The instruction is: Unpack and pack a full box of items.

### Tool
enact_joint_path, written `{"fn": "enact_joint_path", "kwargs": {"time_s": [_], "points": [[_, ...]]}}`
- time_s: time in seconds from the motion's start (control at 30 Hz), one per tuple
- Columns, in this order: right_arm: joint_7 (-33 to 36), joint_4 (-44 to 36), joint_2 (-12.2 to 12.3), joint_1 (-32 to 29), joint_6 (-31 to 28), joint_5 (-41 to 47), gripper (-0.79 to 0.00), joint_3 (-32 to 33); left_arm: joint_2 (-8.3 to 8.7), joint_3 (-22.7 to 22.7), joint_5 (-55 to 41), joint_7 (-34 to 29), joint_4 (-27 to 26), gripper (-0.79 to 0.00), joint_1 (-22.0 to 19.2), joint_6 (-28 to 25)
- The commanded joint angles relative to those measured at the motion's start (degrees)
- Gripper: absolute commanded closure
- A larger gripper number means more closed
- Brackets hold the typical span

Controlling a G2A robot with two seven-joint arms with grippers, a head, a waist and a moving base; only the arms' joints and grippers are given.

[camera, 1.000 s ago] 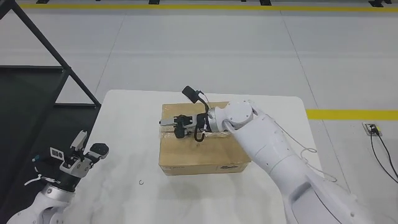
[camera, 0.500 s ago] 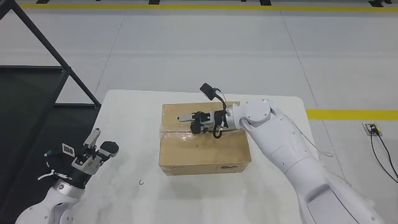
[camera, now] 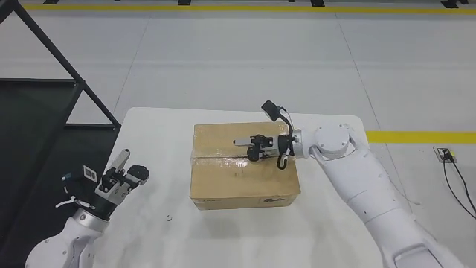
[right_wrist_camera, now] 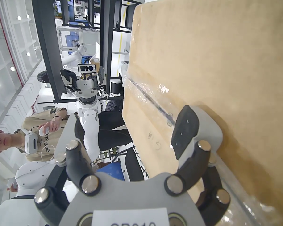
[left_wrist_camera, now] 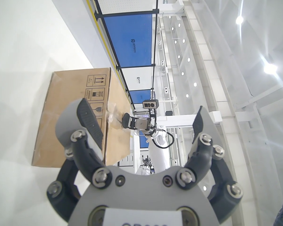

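A closed cardboard box stands in the middle of the white table, with clear tape along its top seam. My right gripper lies low over the box top at the seam, open; one dark pad rests against the cardboard beside the tape. My left gripper hovers open by the table's left edge, holding nothing. From the left wrist view, the box's side stands ahead of the left gripper, with the right gripper at its top.
A small dark ring-like bit lies on the table in front of the box's left corner. A black metal frame stands off the table's left side. Bare table surrounds the box on all sides.
My right gripper has slid to the right along the box's top seam. The left arm has come in toward the table's left edge.
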Motion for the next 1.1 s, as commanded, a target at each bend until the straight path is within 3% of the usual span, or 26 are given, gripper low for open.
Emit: {"fn": "enact_joint_path", "kwargs": {"time_s": [0.0,0.2,0.5,0.6,0.67,0.73,0.87,1.07], "points": [[0.31,-4.31,1.46,-2.53,1.92,-1.50,-0.785,2.74,0.01,0.44,0.38,-0.05,-0.08,-0.785,-0.40,0.22],[0.69,-14.01,4.45,-9.25,6.09,-4.27,-0.785,9.12,0.08,0.91,1.17,0.07,-0.49,-0.785,-1.25,0.66],[-0.03,-20.42,7.24,-16.35,6.62,-3.11,-0.785,17.74,0.17,1.07,1.57,0.10,-0.44,-0.785,-1.34,0.72],[-0.85,-21.13,7.84,-17.68,6.90,-2.98,-0.594,19.62,0.19,1.27,1.66,0.04,-0.41,-0.785,-1.40,0.81],[-1.39,-21.16,8.13,-18.27,6.92,-2.57,-0.416,20.54,0.20,1.32,1.65,0.06,-0.44,-0.785,-1.46,0.90],[-1.82,-20.97,8.32,-18.74,5.93,-1.07,-0.372,21.48,0.22,1.35,1.65,0.10,-0.47,-0.785,-1.48,0.94],[-1.98,-19.80,8.77,-19.22,4.40,1.09,0.000,23.21,0.25,1.33,1.70,0.17,-0.45,-0.785,-1.47,0.81],[-1.49,-21.05,9.58,-20.95,2.58,2.73,0.000,25.44,0.29,1.01,1.20,0.25,-0.22,-0.785,-1.27,0.74]]}}
